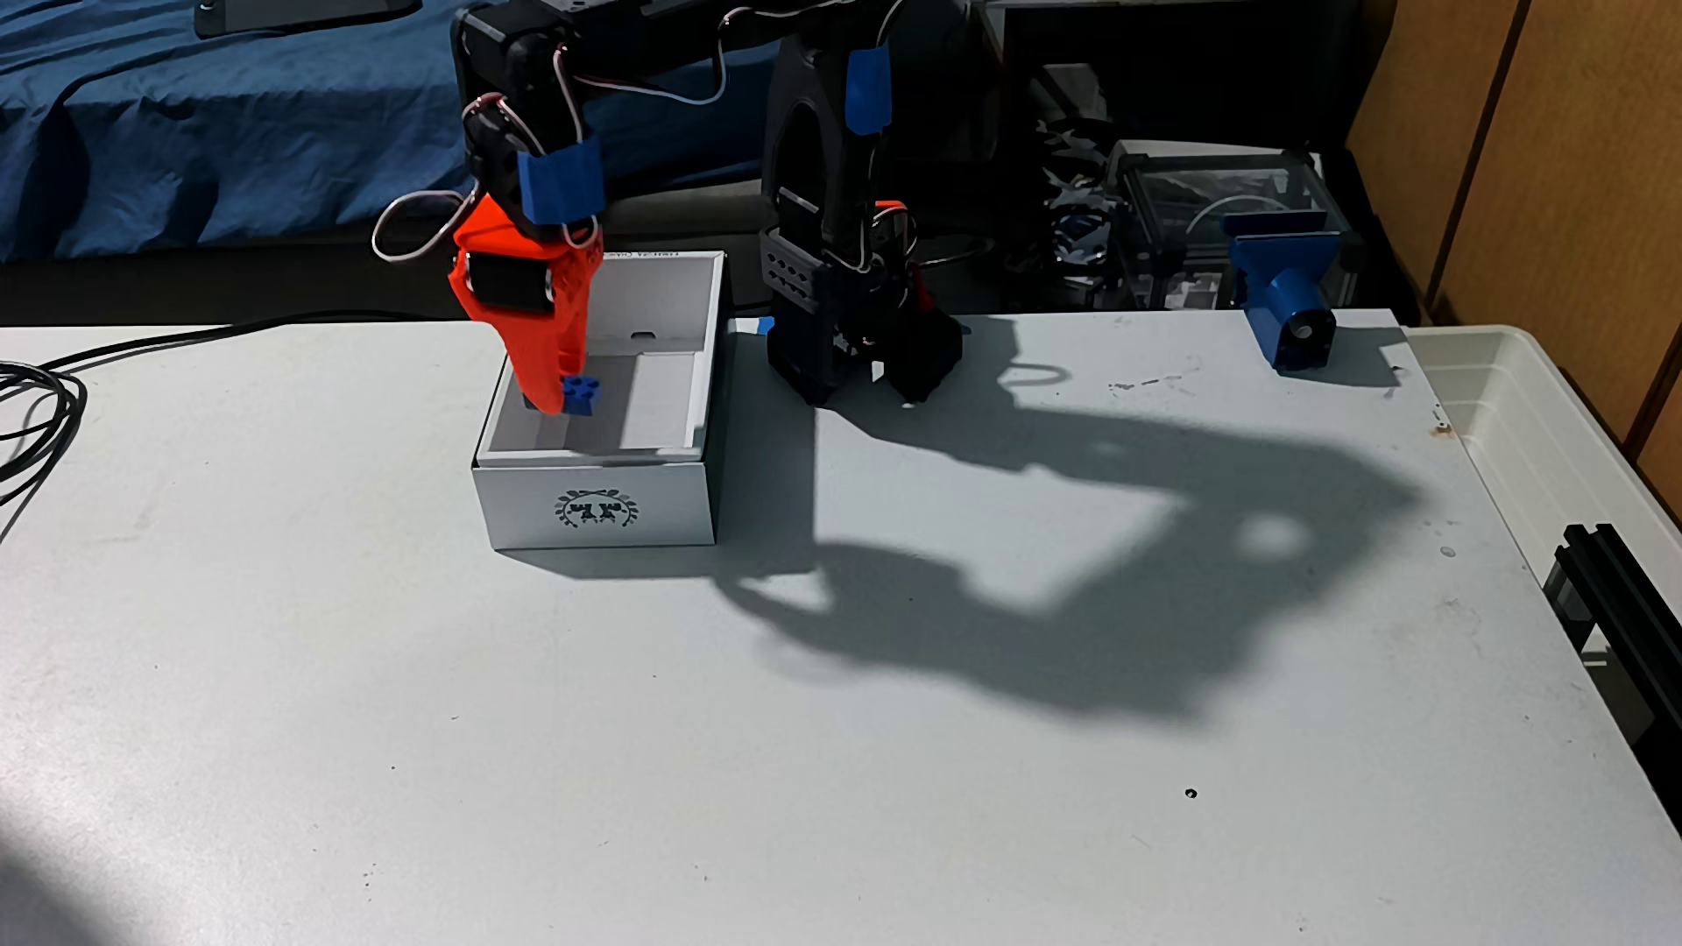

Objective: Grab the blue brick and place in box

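White table point(819, 728) lit by hard sun carries the box point(601, 509). Reaching down inside the box, the orange claw point(557, 393) is closed on the brick point(579, 395), which sits at its tips above the floor.

Brick point(577, 394) inside box point(601, 509), table-left.

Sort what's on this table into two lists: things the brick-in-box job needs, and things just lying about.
Job:
- blue brick, held in the orange hand inside the box
- white cardboard box

Lying about:
- blue clamp-like part
- black cables
- translucent plastic tub
- clear case
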